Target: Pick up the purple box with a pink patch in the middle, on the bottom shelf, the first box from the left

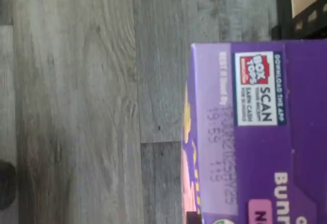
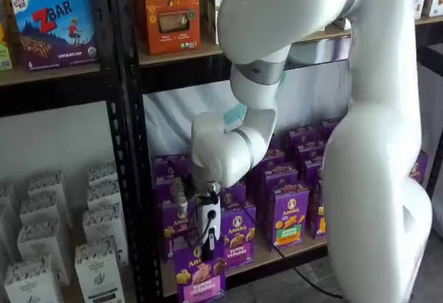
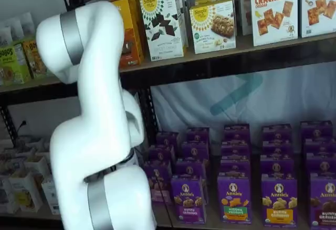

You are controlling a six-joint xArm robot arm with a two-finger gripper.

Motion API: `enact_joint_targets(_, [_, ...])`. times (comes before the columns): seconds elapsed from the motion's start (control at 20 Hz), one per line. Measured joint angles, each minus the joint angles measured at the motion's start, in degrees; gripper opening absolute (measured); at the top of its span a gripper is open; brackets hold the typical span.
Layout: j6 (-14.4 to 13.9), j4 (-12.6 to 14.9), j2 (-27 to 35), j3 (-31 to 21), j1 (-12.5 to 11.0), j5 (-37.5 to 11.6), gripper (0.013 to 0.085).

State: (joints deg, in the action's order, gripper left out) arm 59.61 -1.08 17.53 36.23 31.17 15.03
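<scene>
End effector [image 2: 205, 249] clamped on purple box [image 2: 200, 275], clear of bottom shelf [image 2: 277, 256]; lift straight, keep grip firm, avoid neighbouring cartons [image 2: 238, 238].

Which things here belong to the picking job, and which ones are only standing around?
For the job:
- purple box, pink band, held out in front of the shelf edge
- gripper, shut on the purple box
- bottom shelf

Standing around:
- other purple cartons on the shelf
- Zbar box
- crackers box
- white cartons
</scene>
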Motion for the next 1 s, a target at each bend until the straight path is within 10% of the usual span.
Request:
enact_joint_targets(0.55, [-1.6,1.8,-6.4,-2.3,-0.3,4.1,0.0290])
enact_joint_targets(1.0, [2.7,-0.9,-11.3,-4.0,-2.1,6.7,0.0290])
